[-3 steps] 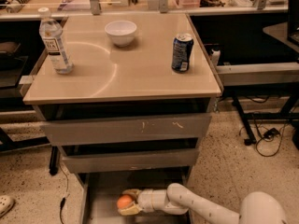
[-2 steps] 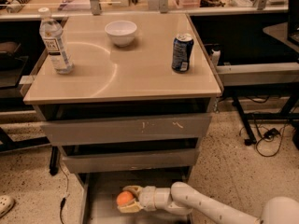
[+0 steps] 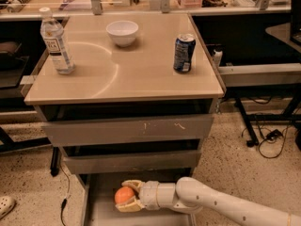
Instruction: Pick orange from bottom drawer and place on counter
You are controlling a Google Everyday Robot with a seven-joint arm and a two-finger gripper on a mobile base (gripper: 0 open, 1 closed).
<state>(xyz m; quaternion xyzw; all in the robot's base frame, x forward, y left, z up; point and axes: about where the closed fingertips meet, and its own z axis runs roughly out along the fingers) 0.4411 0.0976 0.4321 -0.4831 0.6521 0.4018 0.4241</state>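
- The gripper [image 3: 123, 195] was raised above the floor of the open bottom drawer [image 3: 99, 202], reaching in from the right on the white arm [image 3: 221, 205].
- Its two tan fingers [image 3: 133, 184] were clamped on the orange [image 3: 125, 195], one above and one below as seen, both touching the fruit.
- The orange was over the drawer floor, toward the drawer's left half and just under the front of the middle drawer [image 3: 131, 161].
- The orange was lifted clear of the floor.
- The bottom drawer was pulled out toward the camera; the middle drawer and top drawer [image 3: 127, 132] sat under the counter [image 3: 141, 74], with a dark gap above each front.
- The counter carried three items, well apart:
- The water bottle [image 3: 55, 42] was upright near the left edge.
- The white bowl [image 3: 122, 32] was at the back, about centre.
- The blue can [image 3: 184, 53] was upright toward the right side.
- The speckled floor had cables [image 3: 268, 138] to the right of the cabinet and a pale shoe [image 3: 5, 205] at the lower left edge.
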